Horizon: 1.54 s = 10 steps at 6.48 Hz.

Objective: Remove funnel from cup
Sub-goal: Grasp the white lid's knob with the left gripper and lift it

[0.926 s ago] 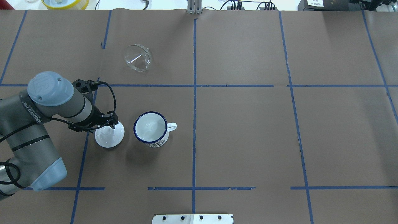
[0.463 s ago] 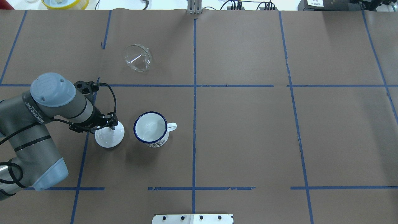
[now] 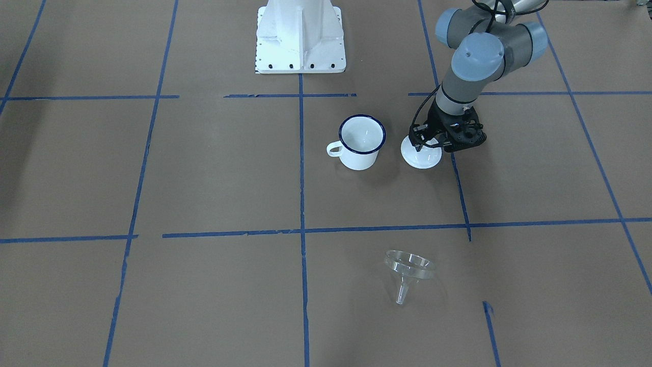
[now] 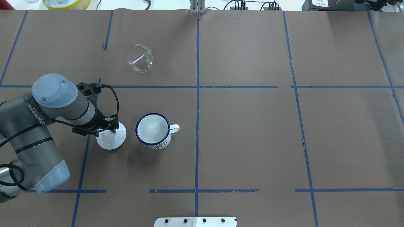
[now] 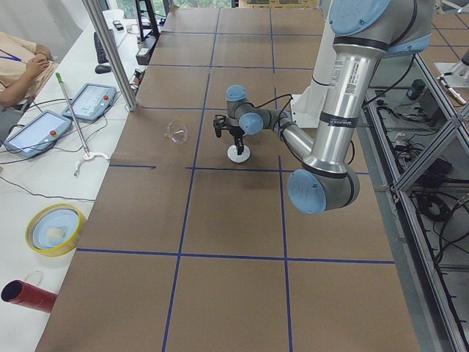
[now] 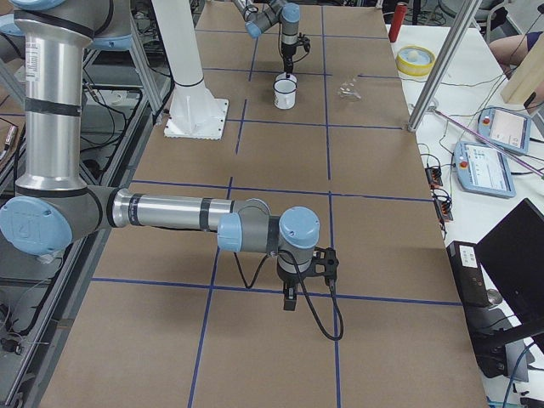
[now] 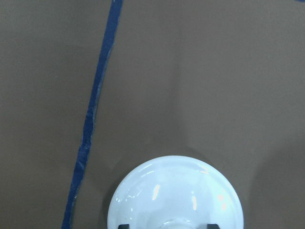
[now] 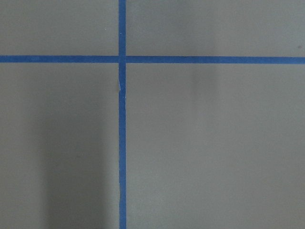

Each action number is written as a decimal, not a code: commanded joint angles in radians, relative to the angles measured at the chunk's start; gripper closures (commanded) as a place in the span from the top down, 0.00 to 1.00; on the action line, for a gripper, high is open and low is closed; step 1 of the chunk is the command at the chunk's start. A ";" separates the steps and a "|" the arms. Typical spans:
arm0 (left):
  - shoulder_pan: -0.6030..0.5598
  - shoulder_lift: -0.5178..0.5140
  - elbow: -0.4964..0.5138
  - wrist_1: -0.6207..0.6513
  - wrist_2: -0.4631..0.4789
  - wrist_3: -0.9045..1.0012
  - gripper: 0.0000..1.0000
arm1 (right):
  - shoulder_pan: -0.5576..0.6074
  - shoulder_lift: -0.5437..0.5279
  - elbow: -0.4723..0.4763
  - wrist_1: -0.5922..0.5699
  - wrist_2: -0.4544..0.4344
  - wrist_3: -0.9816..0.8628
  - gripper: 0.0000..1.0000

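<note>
1. Funnel (image 4: 140,59) is lying tipped over on the brown tabletop (image 4: 252,142), well apart from the cup (image 4: 153,129). It is not sitting in the cup at all.
2. From the left pincer (image 4: 112,127), the funnel is lying farther out from the robot and a little toward the robot's right. A blue tape line is running between them.
3. Its wide round mouth is tilting up. Its thin spout seems to be pointing away from the robot, though the clear plastic is making this hard to tell.
4. The cup is standing upright just beside the left pincer, with nothing showing inside it and its handle pointing to the robot's right.
5. The left pincer is hanging low over a white lid (image 7: 176,191), which is resting flat beside the cup. Its two fingertips (image 7: 124,226) are sitting wide apart on each side of the lid's knob and are gripping nothing.
6. The left arm is bending in from the robot's left side, with its wrist pointing straight down.
7. The right pincer (image 6: 291,299) is waiting far away, pointing down at bare tabletop. I cannot tell how far it is spread.
8. The left arm is much the nearer one to the funnel. My guess is that the job is looking done.
</note>
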 commanded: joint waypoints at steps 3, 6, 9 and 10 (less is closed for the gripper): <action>0.000 -0.001 0.000 0.002 -0.016 0.000 0.31 | 0.000 0.000 0.000 0.000 0.000 0.000 1.00; -0.003 -0.001 -0.020 0.011 -0.016 0.007 0.00 | 0.000 0.000 0.000 0.000 0.000 0.000 1.00; -0.027 -0.018 -0.224 0.213 -0.012 -0.004 0.00 | 0.000 0.000 0.000 0.000 0.000 0.000 1.00; -0.049 -0.138 -0.265 0.385 -0.012 -0.004 0.00 | 0.000 0.000 0.000 0.000 0.000 0.000 1.00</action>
